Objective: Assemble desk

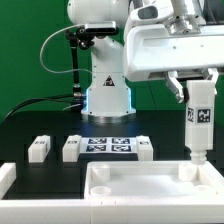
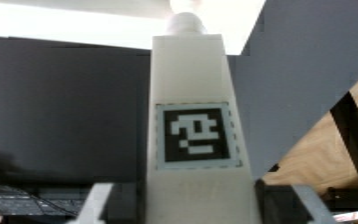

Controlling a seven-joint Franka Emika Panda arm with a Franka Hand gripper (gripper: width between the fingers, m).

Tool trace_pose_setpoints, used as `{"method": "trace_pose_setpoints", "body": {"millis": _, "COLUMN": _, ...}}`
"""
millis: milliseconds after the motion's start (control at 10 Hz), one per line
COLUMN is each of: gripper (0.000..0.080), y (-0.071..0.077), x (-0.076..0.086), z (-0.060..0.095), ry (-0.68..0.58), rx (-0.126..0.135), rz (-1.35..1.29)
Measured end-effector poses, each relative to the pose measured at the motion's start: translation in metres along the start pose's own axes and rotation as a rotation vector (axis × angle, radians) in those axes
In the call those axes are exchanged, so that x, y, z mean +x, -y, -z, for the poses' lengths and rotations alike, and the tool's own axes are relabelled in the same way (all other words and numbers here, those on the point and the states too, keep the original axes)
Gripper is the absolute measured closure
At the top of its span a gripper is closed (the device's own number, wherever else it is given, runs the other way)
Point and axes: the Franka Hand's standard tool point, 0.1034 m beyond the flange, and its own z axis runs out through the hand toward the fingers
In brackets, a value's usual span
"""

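Leg [image 2: 190, 120] close-up; panel [image 1: 140, 190] exterior-only.

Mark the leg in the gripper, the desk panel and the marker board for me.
held leg [image 1: 198, 117], exterior view, on its square tag.
desk panel [image 1: 140, 169], exterior view, on its far rim.
marker board [image 1: 108, 146], exterior view, on the printed tags at its middle.

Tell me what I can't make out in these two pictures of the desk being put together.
- Whether the held leg sits in the desk panel's corner socket: too small in the exterior view, and in the wrist view the leg itself blocks the joint.
- Desk panel's near side: cut off by the exterior view's edge.
- Gripper fingertips: blurred in the exterior view.
- Tags on the loose legs: too small.
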Motion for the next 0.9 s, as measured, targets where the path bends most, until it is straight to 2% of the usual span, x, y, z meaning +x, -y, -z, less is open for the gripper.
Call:
{"method": "trace_pose_setpoints", "body": {"millis": 200, "gripper": 0.0511, "y": -0.001, "x": 0.000, "z": -0.009, "ry": 0.004, "rx": 0.001, "rz": -0.006}}
{"method": "trace_pose_setpoints", "body": {"millis": 500, "gripper": 0.0511, "y": 0.000, "x": -0.010, "z": -0.026, "ry": 0.022, "rx": 0.004, "rz": -0.010}}
{"method": "trace_pose_setpoints", "body": {"millis": 900, "gripper": 0.0511, "y": 0.001, "x": -0.006, "z": -0.033, "ry": 0.004, "rx": 0.006, "rz": -0.013}}
